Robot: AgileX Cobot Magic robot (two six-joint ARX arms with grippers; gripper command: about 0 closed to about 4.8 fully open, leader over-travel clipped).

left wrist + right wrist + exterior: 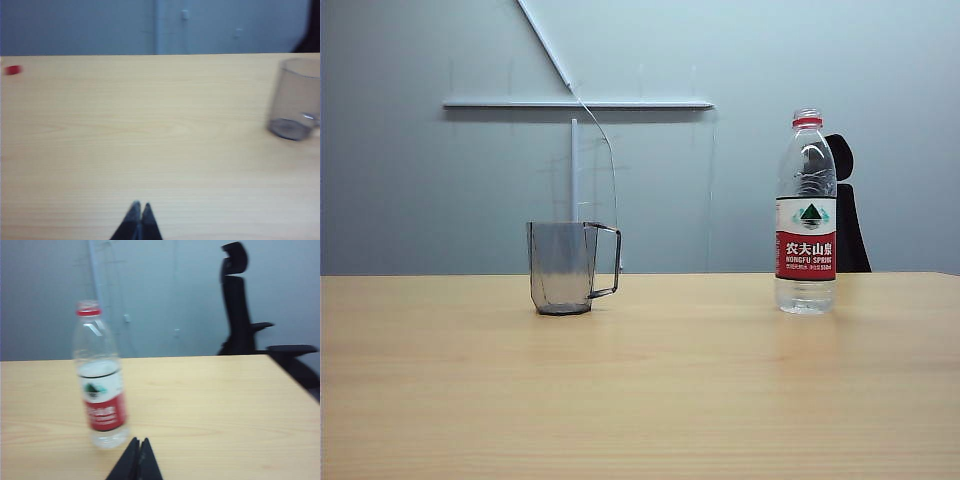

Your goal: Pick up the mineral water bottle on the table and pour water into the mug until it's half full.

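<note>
The mineral water bottle [806, 215] stands upright on the right of the table [640, 390], uncapped, with a red neck ring and a red-and-white label. It holds water [806, 290]. The smoky-grey mug [565, 267] stands left of centre, handle to the right. Neither arm shows in the exterior view. My right gripper [139, 441] is shut, empty, well short of the bottle [99, 380]. My left gripper [141, 204] is shut and empty over bare table, with the mug [296, 100] far off to one side.
A black office chair [245, 305] stands behind the table's far right edge. A small red mark [12, 70] lies on the table far from the left gripper. A grey wall with a white rail [578, 104] is behind.
</note>
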